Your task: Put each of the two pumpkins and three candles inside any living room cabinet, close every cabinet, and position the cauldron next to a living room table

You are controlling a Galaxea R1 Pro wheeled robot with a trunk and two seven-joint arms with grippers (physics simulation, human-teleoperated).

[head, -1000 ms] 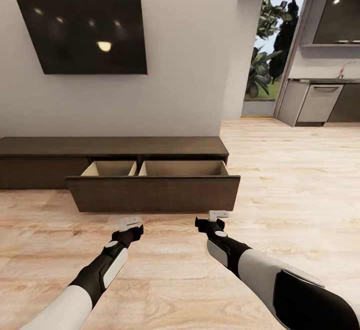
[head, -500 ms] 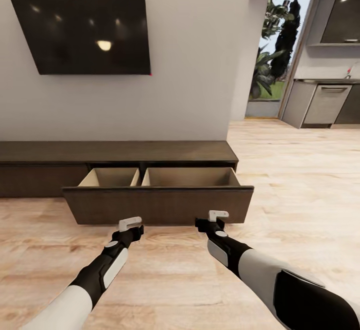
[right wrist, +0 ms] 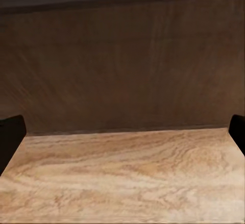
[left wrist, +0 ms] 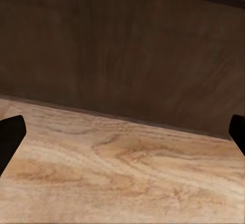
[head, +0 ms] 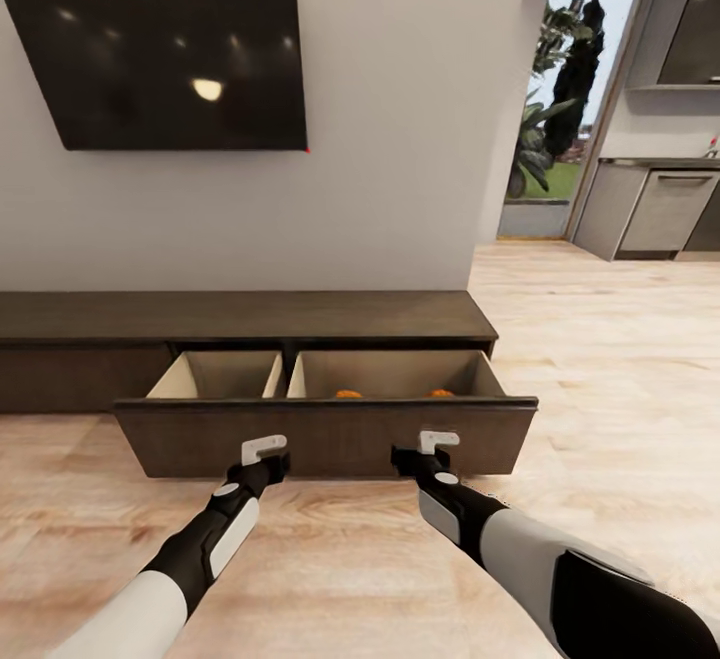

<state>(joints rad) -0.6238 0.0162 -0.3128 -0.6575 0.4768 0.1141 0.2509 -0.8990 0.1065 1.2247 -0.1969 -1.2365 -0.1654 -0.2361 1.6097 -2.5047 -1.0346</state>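
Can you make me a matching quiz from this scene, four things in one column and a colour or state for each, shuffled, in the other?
Things:
1. drawer
2. pumpkins
3. TV
4. left end effector

States:
A. orange, tops just showing over the drawer front
B. black, mounted on the wall
C. open, close to the drawer front
D. pulled out, pale inside

Pairs: 1-D, 2-A, 3-B, 4-C
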